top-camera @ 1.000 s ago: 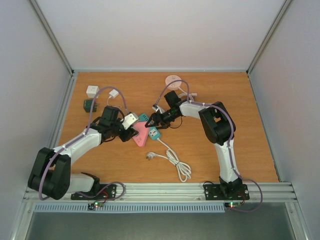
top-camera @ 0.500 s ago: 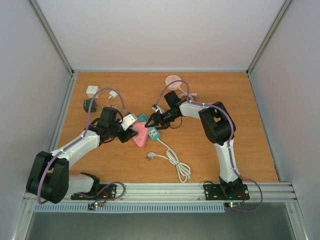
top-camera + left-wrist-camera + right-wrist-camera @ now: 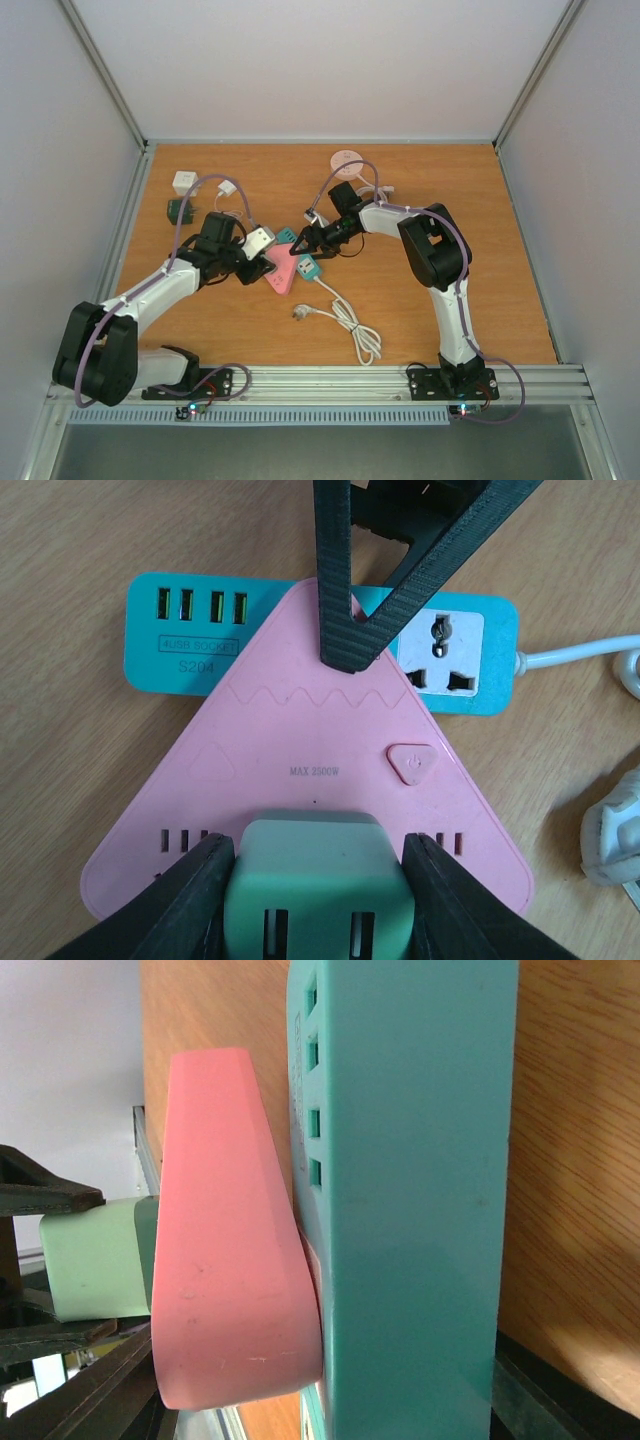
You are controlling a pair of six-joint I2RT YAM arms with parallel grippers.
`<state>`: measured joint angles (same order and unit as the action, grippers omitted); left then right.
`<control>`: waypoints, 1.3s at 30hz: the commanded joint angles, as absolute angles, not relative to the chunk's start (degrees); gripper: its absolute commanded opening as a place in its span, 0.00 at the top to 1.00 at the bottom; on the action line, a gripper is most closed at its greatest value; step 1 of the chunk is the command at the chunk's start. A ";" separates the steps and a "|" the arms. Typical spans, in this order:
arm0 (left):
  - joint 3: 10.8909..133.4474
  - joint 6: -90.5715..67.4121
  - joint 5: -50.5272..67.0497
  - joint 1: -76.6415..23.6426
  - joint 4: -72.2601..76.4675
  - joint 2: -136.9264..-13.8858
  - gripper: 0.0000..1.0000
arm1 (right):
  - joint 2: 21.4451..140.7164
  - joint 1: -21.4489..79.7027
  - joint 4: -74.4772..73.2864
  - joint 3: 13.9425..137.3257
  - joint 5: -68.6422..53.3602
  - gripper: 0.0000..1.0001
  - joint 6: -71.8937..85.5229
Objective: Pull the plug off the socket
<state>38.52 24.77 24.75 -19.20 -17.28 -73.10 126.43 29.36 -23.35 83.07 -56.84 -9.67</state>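
A pink triangular socket (image 3: 281, 270) lies across a teal power strip (image 3: 306, 265) at mid-table. A pale green plug (image 3: 315, 880) sits at the socket's (image 3: 320, 760) left side. My left gripper (image 3: 318, 858) is shut on this plug, one finger on each side; it also shows in the top view (image 3: 254, 248). My right gripper (image 3: 303, 244) comes from the right and clamps the pink socket (image 3: 230, 1250) and the teal strip (image 3: 410, 1210) together. Its finger (image 3: 340, 600) presses on the socket's top. The plug (image 3: 95, 1260) still touches the socket.
The strip's white cable (image 3: 345, 318) coils towards the near edge, and a loose white plug (image 3: 615, 835) lies beside the socket. A round pink item (image 3: 346, 160) is at the back. A white adapter (image 3: 185, 182), a dark green one (image 3: 180, 210) and a small white plug (image 3: 228, 188) are at back left.
My left arm has shifted slightly to the left with the plug. The socket, the strip and my right gripper stay almost where they were.
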 commanded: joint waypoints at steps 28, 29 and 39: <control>44.17 35.54 39.64 6.41 -17.60 -77.38 0.75 | 126.14 27.64 -24.78 81.66 -41.74 0.63 -9.40; 44.78 36.64 40.19 7.64 -17.66 -78.73 0.75 | 126.11 27.68 -24.81 81.65 -41.75 0.63 -9.40; 49.31 44.17 43.21 11.42 -13.52 -89.77 0.71 | 126.39 27.69 -25.13 81.73 -41.75 0.63 -9.67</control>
<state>45.82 39.81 40.01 11.18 -17.41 -87.39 125.36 29.02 -22.68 82.98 -52.23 -9.23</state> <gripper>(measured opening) 0.445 0.701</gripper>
